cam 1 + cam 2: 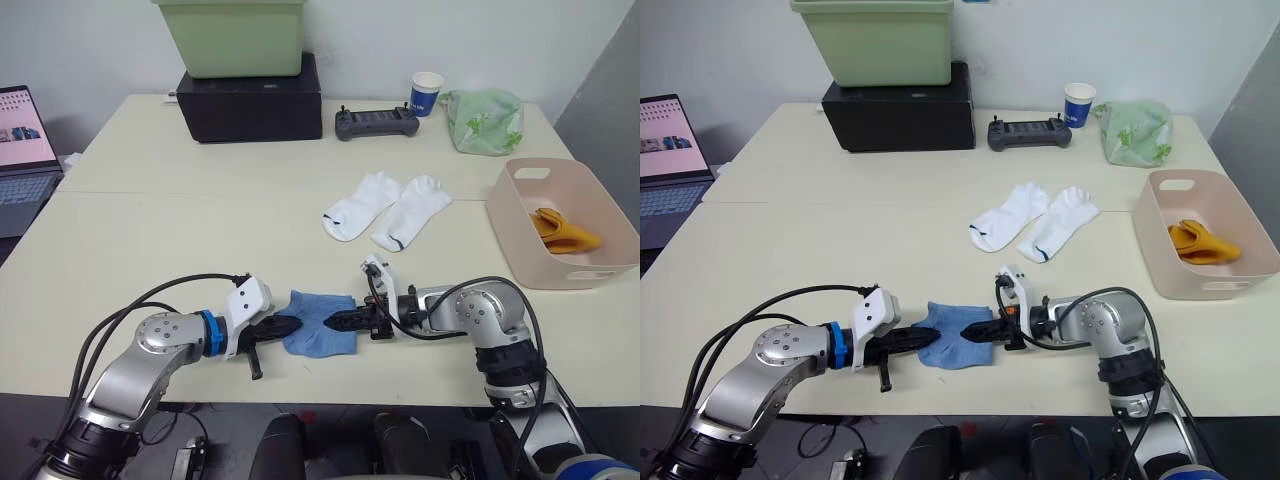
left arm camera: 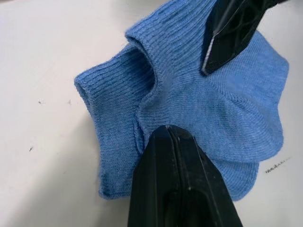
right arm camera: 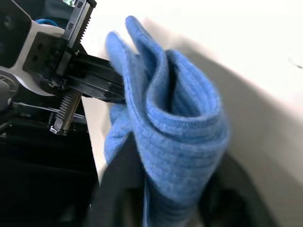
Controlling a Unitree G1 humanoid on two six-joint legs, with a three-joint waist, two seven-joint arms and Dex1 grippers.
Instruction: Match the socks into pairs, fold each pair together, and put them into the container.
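Blue socks [image 1: 318,323] stacked; white pair [image 1: 388,209] flat; orange pair [image 1: 563,230] in pink container [image 1: 520,235].

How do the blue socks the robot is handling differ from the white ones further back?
The blue socks lie stacked near the table's front edge, with the left gripper and right gripper on them; the white socks lie side by side, untouched, mid-table. The white ones bear dark marks; the blue are plain. Both are short ankle socks, not yet in the pink container.
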